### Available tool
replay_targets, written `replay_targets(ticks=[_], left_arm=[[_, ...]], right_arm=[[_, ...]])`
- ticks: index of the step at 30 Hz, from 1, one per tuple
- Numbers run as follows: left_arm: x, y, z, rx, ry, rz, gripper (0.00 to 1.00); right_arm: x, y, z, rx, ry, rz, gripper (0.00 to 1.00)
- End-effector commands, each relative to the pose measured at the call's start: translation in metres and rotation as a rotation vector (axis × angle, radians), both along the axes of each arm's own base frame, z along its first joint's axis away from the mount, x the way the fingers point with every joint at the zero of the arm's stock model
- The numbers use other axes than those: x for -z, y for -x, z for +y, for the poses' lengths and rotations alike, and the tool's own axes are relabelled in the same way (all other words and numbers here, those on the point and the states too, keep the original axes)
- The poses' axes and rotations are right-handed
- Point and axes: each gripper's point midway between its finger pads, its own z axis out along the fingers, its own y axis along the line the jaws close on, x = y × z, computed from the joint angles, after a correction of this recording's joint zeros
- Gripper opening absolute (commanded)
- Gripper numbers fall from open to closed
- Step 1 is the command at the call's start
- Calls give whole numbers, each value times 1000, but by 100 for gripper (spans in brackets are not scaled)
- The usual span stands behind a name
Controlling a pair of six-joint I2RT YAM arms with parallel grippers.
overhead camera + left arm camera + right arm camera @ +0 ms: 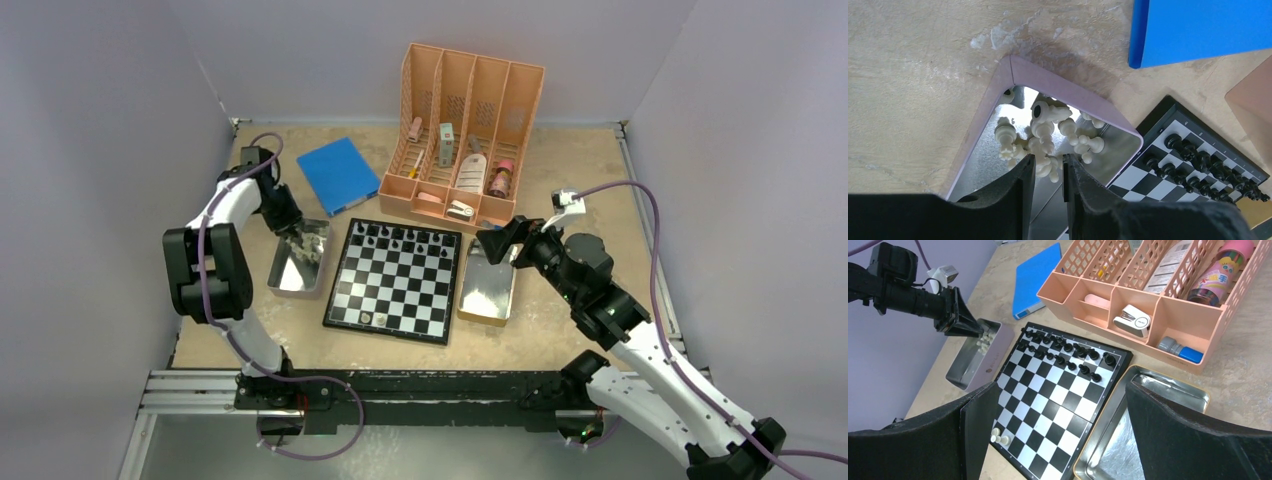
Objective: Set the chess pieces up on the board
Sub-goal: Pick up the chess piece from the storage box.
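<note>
The board (395, 285) lies mid-table, with black chess pieces (402, 240) filling its two far rows. Two white pieces (998, 438) rest at its near left corner. A pile of white pieces (1045, 132) lies in the silver tray (292, 275) left of the board. My left gripper (1049, 167) is lowered into that tray, its jaws narrowly apart; white pieces sit between the tips, with a slit showing beside the right finger. My right gripper (1058, 390) hangs wide open and holds nothing, above the board's right edge and the gold-rimmed tray (1148, 440).
A peach organizer (465, 130) with bottles and small items stands behind the board. A flat blue book (338, 175) lies at the back left. The gold-rimmed tray (488, 290) shows no pieces inside. Grey walls enclose the table.
</note>
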Motion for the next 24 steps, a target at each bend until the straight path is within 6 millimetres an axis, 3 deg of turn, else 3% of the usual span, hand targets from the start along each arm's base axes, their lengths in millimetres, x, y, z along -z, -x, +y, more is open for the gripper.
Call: replay_targets(ticks=[1,9,18,24], left_arm=[[-8,-12,2,24,4,-39,26],[6,-9,-2,35,25,-2,24],[8,-8,-2,45,27,-1,15],[12,-9,-1,43,20,12,15]], right_arm=[[-19,1,3,-22,-29,-60,98],[-18,1,4,-23,-34,-62,98],[-18,2,3,-24,-34,-61,98],[-17,4,2,-22,-38,-59,98]])
